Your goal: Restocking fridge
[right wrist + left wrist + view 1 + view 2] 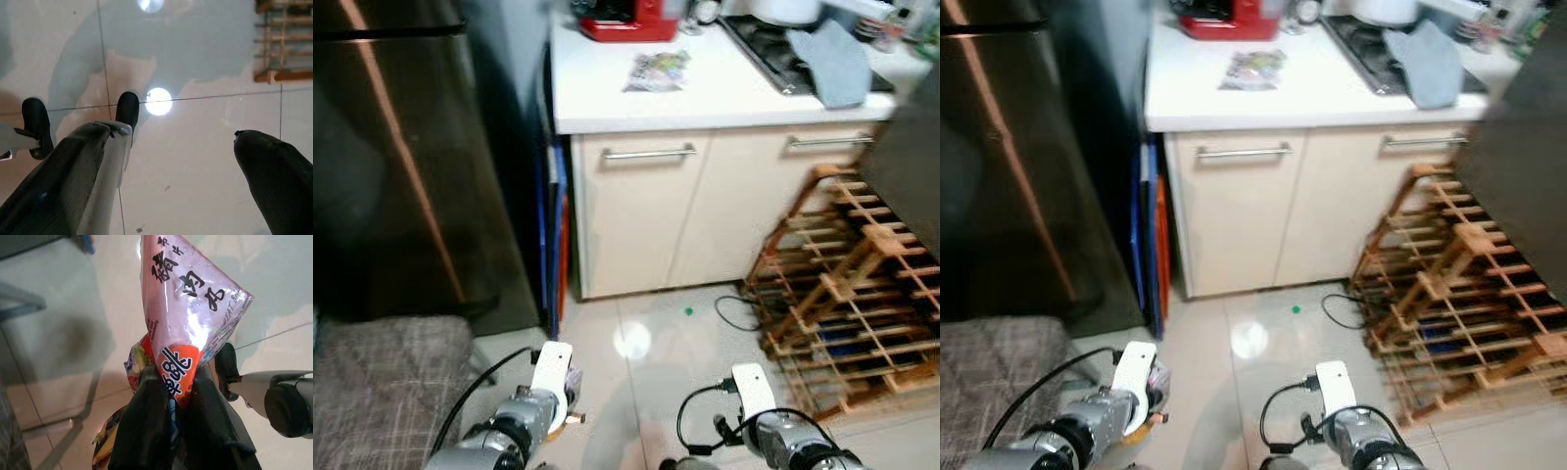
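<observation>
Right now your left gripper (171, 396) has its two black fingers pressed together on the lower end of a pink plastic food packet with black Chinese characters (188, 308), low over the pale tiled floor (195, 147). The packet's long axis runs straight out from the fingertips — free end pointing away. Your right gripper (181, 161) hangs spread and empty. The dark, glossy fridge door (391, 147) stands ahead on your left — nearer the loaded arm.

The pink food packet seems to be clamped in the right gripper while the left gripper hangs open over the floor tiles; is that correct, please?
Not quite: the sides are swapped. The left wrist view shows the left gripper shut on the pink food packet, and the right wrist view shows the right gripper open over the floor tiles.
</observation>
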Controlling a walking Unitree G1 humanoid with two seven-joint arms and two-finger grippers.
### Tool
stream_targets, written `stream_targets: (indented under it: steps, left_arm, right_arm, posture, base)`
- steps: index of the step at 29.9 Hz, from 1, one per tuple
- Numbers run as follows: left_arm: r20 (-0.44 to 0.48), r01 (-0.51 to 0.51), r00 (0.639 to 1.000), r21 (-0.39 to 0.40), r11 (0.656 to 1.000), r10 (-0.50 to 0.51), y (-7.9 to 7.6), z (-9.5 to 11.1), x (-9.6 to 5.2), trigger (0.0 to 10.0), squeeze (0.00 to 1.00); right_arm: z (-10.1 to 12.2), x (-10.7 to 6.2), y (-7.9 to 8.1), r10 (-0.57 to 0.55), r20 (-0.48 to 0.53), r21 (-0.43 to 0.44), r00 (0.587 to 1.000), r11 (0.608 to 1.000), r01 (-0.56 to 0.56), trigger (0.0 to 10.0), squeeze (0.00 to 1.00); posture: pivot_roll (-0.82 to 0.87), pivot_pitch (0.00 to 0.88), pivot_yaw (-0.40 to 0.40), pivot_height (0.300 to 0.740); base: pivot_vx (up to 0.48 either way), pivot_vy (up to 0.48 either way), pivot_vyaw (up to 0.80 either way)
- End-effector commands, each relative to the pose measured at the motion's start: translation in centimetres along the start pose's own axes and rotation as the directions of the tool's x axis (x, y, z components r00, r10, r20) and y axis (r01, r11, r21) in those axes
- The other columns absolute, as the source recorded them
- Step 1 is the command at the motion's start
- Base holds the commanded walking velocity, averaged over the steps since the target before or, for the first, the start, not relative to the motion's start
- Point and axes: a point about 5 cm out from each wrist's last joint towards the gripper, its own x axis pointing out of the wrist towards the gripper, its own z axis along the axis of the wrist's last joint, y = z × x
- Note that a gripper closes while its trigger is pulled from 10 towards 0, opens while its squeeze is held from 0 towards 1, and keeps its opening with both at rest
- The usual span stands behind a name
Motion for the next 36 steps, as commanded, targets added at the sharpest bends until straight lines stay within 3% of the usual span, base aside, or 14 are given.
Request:
stream_targets:
  steps: [1,7,13,20,24,36]
  left_arm:
    - [0.015,0.001,1.000,0.012,1.000,-0.001,0.1,0.3,0.0,10.0,0.00]
    - [0.008,0.005,1.000,0.037,0.999,-0.005,0.1,-0.2,0.0,10.0,0.00]
    - [0.012,0.025,1.000,0.063,0.998,-0.025,-0.4,-0.3,0.1,10.0,0.00]
    - [0.015,0.025,1.000,0.045,0.999,-0.025,-0.6,-0.4,0.1,10.0,0.00]
    - [0.015,0.032,0.999,0.039,0.999,-0.032,-0.9,-0.6,0.1,10.0,0.00]
    - [0.023,0.044,0.999,0.040,0.998,-0.045,-1.3,-0.6,0.2,10.0,0.00]
  right_arm:
    - [-0.2,0.0,-0.1,-0.007,0.001,0.002,1.000,1.000,0.007,10.0,0.00]
    - [-0.1,0.1,1.1,0.037,0.029,-0.029,0.999,0.999,-0.036,10.0,0.00]
    - [-0.8,0.1,0.7,0.034,0.019,-0.060,0.999,0.998,-0.032,10.0,0.00]
    - [-1.7,0.1,0.2,0.015,0.005,-0.010,1.000,1.000,-0.015,10.0,0.00]
    - [-0.7,0.0,0.1,0.018,0.017,-0.021,1.000,1.000,-0.018,10.0,0.00]
    - [-0.8,0.0,-0.2,0.009,0.018,-0.034,1.000,0.999,-0.009,10.0,0.00]
  posture:
    - [-0.06,0.000,-0.030,0.740]
    - [-0.07,0.000,-0.021,0.740]
    - [-0.07,0.000,-0.025,0.740]
    - [-0.07,0.000,-0.027,0.740]
    - [-0.07,0.000,-0.033,0.740]
    - [-0.07,0.000,-0.039,0.740]
  base:
    - [0.000,0.000,-0.76]
    - [0.000,0.000,-0.18]
    - [0.000,0.000,0.00]
    - [0.000,0.000,0.00]
    - [0.000,0.000,0.00]
    - [0.000,0.000,0.00]
